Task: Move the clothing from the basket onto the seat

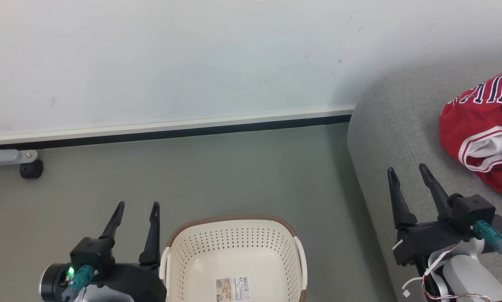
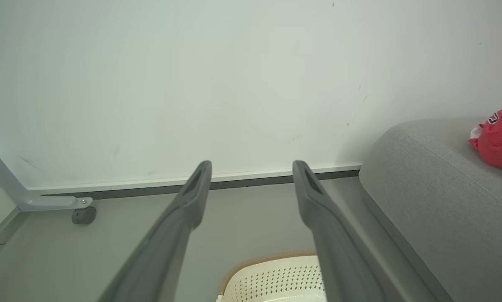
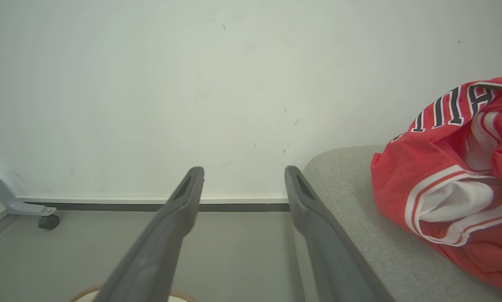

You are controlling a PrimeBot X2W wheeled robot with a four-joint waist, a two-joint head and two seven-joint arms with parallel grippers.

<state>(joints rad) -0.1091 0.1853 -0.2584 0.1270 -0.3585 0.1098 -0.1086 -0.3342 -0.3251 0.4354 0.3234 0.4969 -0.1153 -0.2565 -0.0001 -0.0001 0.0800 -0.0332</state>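
The red clothing lies bunched on the grey seat at the right, its white striped trim and navy lettering showing; it appears again as the clothing on the seat, and as the clothing on the seat. The cream basket stands on the floor at bottom centre, with nothing but its barcode sticker inside. My left gripper is open just left of the basket. Over the seat's left edge my right gripper is open, left of the clothing and apart from it.
A white wall with a dark skirting strip runs across the back. A grey metal leg with a black caster stands at the far left. Grey floor stretches between wall, basket and seat.
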